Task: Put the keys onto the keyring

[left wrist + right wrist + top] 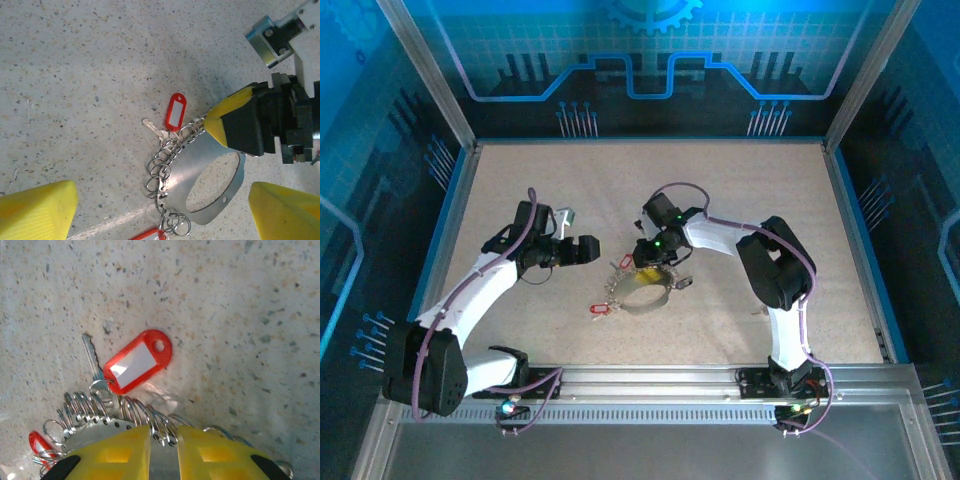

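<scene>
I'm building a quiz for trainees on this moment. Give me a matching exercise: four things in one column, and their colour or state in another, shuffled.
Things:
1. left gripper
2. right gripper
3. tag
4. key

States:
A. silver, lying flat
B. part open over the keyring
C. open, holding nothing
D. red with a white insert

Pairs: 1-C, 2-B, 3-D, 4-A

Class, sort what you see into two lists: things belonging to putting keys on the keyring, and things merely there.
Belongs to the job: keyring, under the right gripper; key with red tag; split rings; open left gripper.
Merely there: speckled table; blue back panel; metal rail.
</scene>
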You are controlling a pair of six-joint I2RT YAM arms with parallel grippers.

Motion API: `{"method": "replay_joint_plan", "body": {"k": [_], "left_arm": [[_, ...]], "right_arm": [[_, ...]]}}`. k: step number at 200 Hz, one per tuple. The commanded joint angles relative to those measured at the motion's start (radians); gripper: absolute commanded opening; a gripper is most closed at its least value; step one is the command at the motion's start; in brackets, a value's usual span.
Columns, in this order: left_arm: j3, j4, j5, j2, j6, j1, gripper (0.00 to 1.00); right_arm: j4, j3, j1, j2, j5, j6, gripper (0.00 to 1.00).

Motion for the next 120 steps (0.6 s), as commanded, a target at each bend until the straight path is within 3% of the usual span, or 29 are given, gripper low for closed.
{"method": "replay_joint_plan", "body": {"k": [1,99,120], "left_arm": [[-0.015,-0.003,-0.059,-0.04,0.002,-0.009,0.85],[-0.052,0.055,-0.041,-0.096,0.01,-0.008,0.74],[-0.055,0.062,-0.037,-0.1,0.011,-0.009,0.72]], "right_arm": [[-0.099,0.049,-0.011,-0.036,0.02,-0.069,0.19],[-0.126,0.101,-0.014,0.034,-0.068,-0.072,0.17],[-0.125,0.109,-0.013,0.055,-0.094,-0.073,0.1]]}}
